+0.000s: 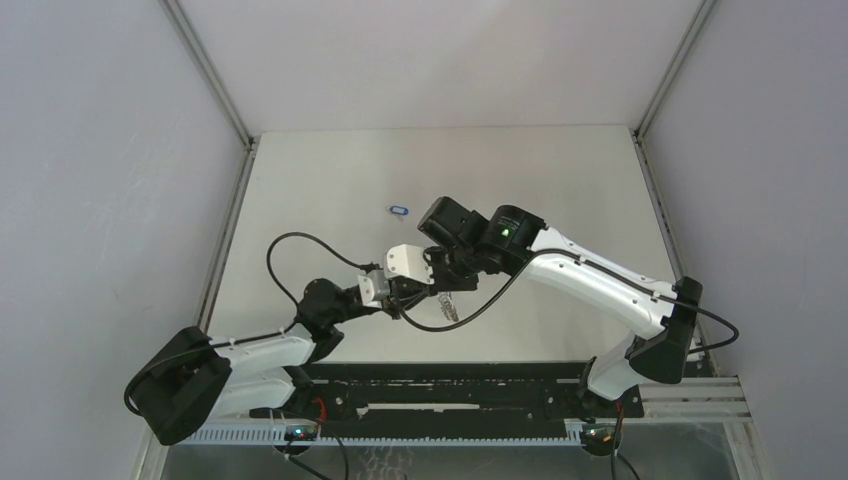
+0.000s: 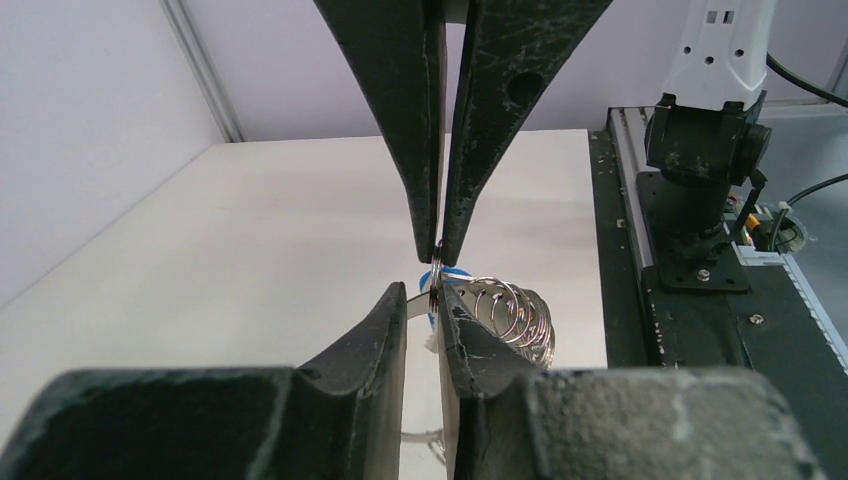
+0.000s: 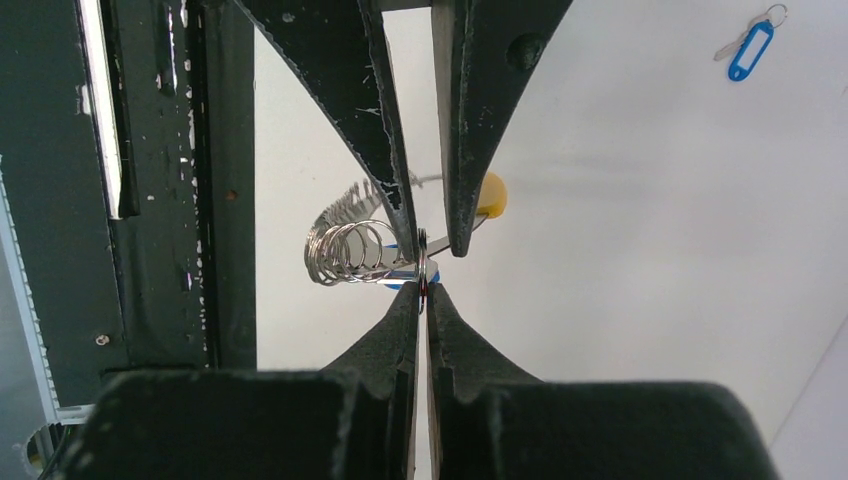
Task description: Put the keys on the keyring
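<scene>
Two pincers meet at the keyring, which hangs in the air above the worktop as a short coil of silver loops. Its long axis runs roughly level, from the pinch point back toward the black base rail. The right pincer is closed tight on a thin wire loop at the coil's end, seen edge-on. Whether that loop belongs to the keyring or to a key I cannot tell. A sliver of blue tag shows just beside it. The left pincer faces it tip to tip, its jaws a little apart and straddling the same loop without clamping it. A yellow knob sits just past the keyring, away from the rail. The loose key lies flat, well apart from the keyring on its far side. I judge the left arm freer to fetch it. Nothing lies between, though the crossed wrists crowd the coil.
</scene>
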`<state>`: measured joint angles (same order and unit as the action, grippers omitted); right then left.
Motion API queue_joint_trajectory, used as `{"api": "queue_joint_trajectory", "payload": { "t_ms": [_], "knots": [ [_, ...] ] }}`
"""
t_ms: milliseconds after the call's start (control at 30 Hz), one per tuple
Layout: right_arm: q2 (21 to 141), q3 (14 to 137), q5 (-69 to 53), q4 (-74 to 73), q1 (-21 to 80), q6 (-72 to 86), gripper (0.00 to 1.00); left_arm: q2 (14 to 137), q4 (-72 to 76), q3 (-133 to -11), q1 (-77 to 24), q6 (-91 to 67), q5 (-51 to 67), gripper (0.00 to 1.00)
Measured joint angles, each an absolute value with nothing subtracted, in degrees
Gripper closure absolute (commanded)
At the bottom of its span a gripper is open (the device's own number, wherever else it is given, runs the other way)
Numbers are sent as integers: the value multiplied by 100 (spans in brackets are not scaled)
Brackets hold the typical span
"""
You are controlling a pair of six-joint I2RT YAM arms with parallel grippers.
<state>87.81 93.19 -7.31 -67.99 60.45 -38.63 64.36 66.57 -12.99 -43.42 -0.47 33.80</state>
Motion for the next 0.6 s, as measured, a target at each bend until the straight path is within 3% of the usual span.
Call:
{"api": "queue_joint_trajectory", "payload": {
  "t_ms": [67,200,600],
  "knots": [
    [8790,9319,-701,-6801,6062,-3863,100,6436,6643,-1299,-4342,-47,3387,83],
    [8829,9319,-644,-6803,6101,-3863,100,6436,6622,-1299,-4342,-51,3393,99],
    [8191,8694,-825,-6217,5916,-3793,71,6193,6733,-1280,-4335,-86,3249,100]
  ]
}}
